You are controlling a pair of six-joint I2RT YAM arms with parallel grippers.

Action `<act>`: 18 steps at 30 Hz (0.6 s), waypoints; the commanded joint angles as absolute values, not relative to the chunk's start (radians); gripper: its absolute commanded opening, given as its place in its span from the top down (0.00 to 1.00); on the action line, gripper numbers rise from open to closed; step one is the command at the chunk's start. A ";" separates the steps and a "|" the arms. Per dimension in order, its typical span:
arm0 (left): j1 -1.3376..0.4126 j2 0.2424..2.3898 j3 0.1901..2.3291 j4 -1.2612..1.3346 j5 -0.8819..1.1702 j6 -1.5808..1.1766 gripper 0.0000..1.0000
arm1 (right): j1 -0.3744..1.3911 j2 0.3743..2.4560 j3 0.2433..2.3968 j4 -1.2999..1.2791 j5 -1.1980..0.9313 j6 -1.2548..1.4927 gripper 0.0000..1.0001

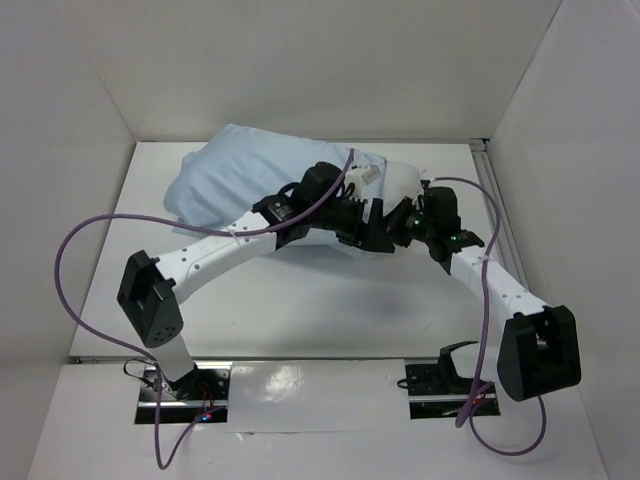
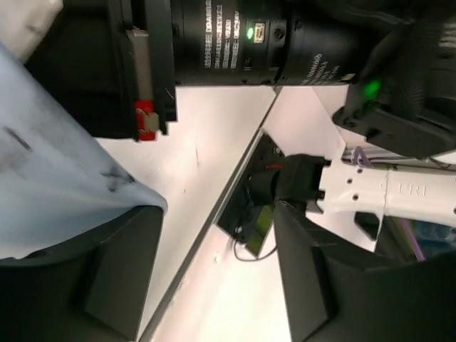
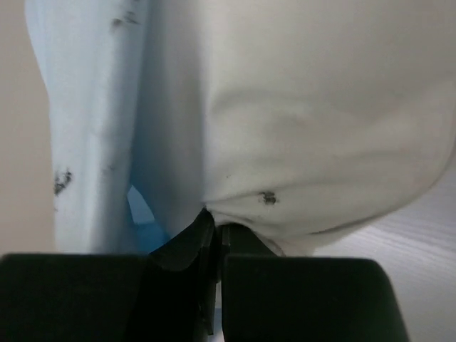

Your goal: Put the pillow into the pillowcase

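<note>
The light blue pillowcase (image 1: 230,175) lies bunched at the back of the table. The white end of the pillow (image 1: 403,182) sticks out of it on the right. My left gripper (image 1: 372,232) is at the front of that opening and stands open with nothing between its fingers (image 2: 107,278). A fold of pillowcase (image 2: 57,171) drapes over its left finger. My right gripper (image 3: 217,231) is shut at the line where the pillowcase (image 3: 92,107) meets the pillow (image 3: 320,107), and the white cloth creases toward its tips.
White walls enclose the table on three sides. A metal rail (image 1: 497,215) runs along the right edge. The two grippers sit almost touching, and the right arm's black wrist (image 2: 235,43) fills the top of the left wrist view. Purple cables (image 1: 75,290) loop off both arms.
</note>
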State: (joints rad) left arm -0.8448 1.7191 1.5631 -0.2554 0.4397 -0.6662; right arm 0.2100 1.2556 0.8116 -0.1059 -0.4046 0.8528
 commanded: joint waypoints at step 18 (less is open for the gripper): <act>-0.655 2.039 2.312 -0.664 0.065 -0.456 0.19 | 0.272 1.052 0.911 -0.430 0.150 0.715 0.11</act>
